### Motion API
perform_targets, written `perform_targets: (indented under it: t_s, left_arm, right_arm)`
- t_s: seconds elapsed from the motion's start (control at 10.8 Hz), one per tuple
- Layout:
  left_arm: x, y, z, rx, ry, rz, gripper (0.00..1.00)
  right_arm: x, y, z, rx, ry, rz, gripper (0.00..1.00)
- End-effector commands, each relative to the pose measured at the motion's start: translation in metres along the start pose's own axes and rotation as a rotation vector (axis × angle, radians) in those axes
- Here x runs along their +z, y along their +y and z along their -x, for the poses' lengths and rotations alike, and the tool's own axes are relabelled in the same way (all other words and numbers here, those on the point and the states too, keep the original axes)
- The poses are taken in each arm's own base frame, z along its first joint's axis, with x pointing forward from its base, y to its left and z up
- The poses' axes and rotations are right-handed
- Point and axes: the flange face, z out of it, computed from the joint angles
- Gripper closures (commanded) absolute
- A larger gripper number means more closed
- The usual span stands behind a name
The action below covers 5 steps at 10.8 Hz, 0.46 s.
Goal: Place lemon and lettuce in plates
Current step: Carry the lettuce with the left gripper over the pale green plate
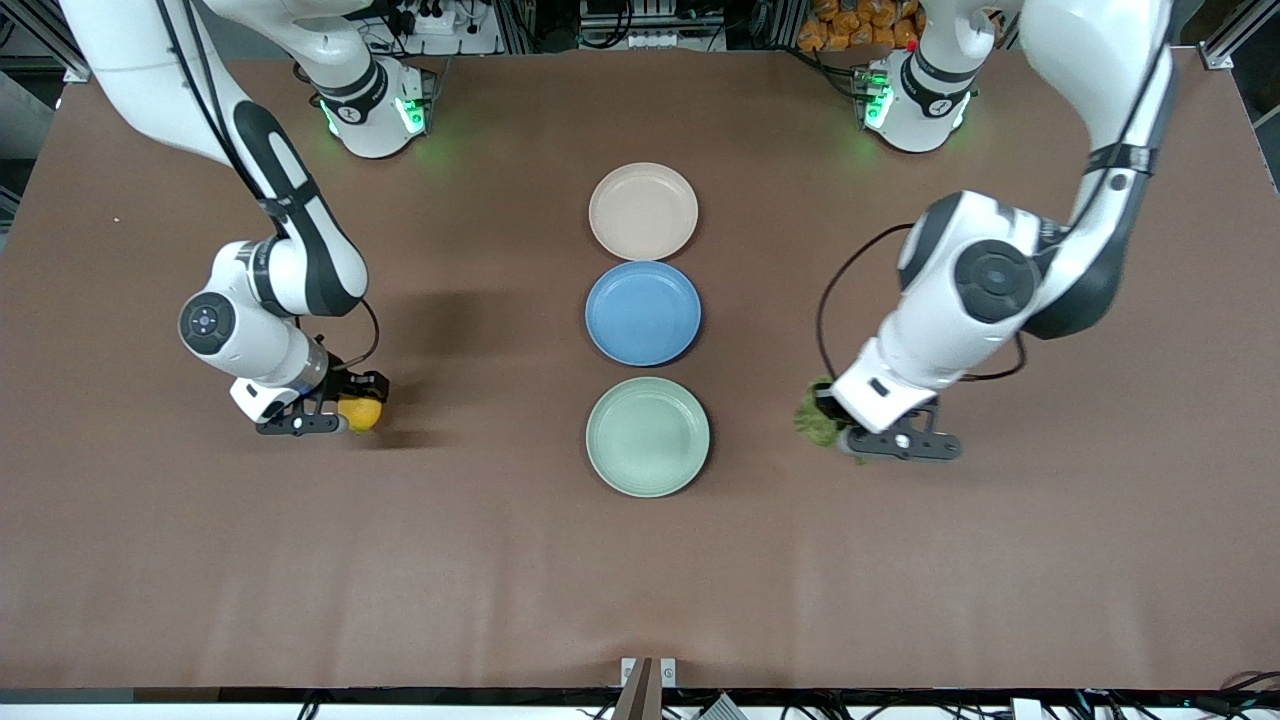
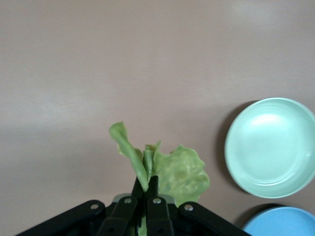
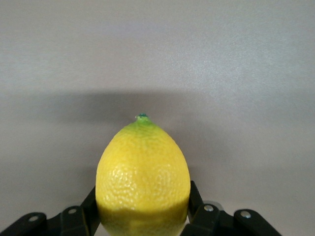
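the lemon [image 3: 142, 179] is clamped by the right gripper [image 1: 345, 417]; the lettuce [image 2: 170, 169] is pinched by the left gripper [image 1: 850, 437]. three plates are counted: beige-pink plate [image 1: 643, 211], blue plate [image 1: 643, 313], mint plate [image 1: 648, 436].

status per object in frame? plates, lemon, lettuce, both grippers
lemon: gripped by the right gripper, not on a plate
lettuce: pinched in the left gripper, not on a plate
beige-pink plate: empty
blue plate: empty
mint green plate: empty
right gripper: shut on the lemon, toward the right arm's end of the table
left gripper: shut on the lettuce, toward the left arm's end
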Motion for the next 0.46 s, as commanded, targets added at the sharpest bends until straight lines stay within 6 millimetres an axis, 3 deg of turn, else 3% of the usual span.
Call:
perform_targets:
  t_s: [0.0,0.18,0.37]
  left_arm:
    - [0.007,0.041,-0.002,-0.077,0.048,0.044,1.0]
    - [0.018,0.076,0.008,-0.103,0.07,0.075,1.0]
    - [0.042,0.118,0.023,-0.155,0.081,0.119,1.0]
  right_arm:
    - [-0.06,-0.008,0.018,0.002,-0.021,-0.023,1.0]
    - [-0.085,-0.011,0.024,-0.002,-0.036,-0.03,1.0]
    - [-0.106,-0.012,0.032,-0.005,-0.063,-0.036,1.0]
